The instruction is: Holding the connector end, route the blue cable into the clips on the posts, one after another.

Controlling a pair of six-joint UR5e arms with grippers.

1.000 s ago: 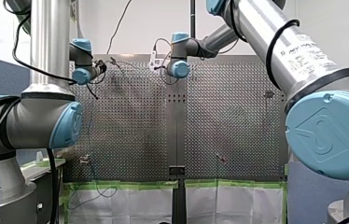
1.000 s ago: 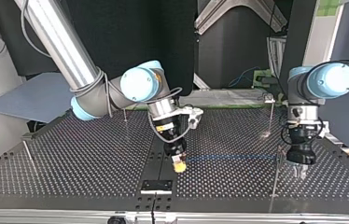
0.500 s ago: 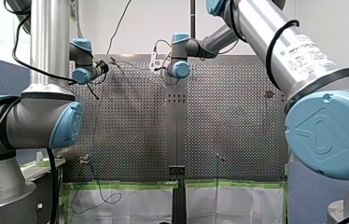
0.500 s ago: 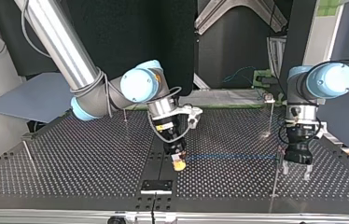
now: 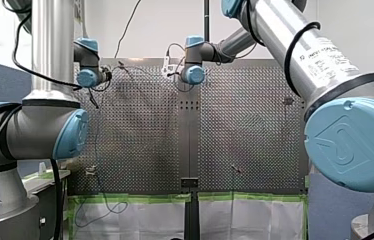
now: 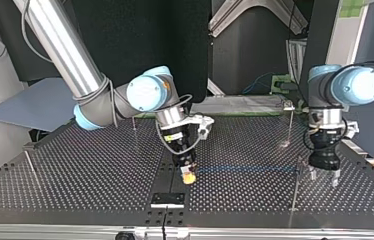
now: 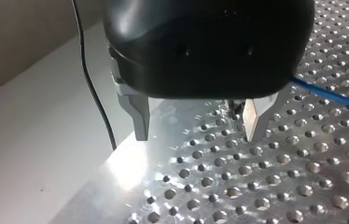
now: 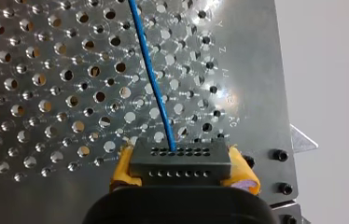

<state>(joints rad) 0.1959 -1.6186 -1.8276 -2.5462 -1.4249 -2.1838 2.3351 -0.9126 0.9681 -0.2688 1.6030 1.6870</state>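
- State of my right claw [image 8: 182, 164]: clenched on the connector [image 8: 180, 156], a grey block with rows of small holes. The yellow pads [image 8: 122, 165] pinch it from both sides.
- The blue cable [image 8: 151, 79] leaves the middle of the connector's face. It runs straight ahead of the claw over the perforated counter [image 8: 37, 93], not far from the counter's plain edge strip.
- In the top view, my right claw [image 6: 189, 176] hangs near the counter's middle seam with its pads low over the surface. Contact with the surface: cannot tell.
- From there the blue cable [image 6: 245, 169] stretches level and taut toward the view's right, above the counter [image 6: 75, 175]. It goes as far as a thin post [image 6: 295, 192].
- Whether the cable sits in a clip on that post: cannot tell.
- State of my left claw [image 6: 324, 176]: released and holding nothing. It hangs just beside that thin post, on the post's right in the top view.
- In the left wrist view, the metal fingers [image 7: 140, 116] stand wide apart over the holes near the counter's edge. The blue cable [image 7: 336, 95] passes beside the claw, outside the fingers.
- Other posts in the top view:
  - a far post [image 6: 290, 122] at the right, with a small clip on top;
  - a rear post [image 6: 134, 127] beside my right arm;
  - an edge post [image 6: 30, 165] at the left.
- In the front view both claws are too small to read.
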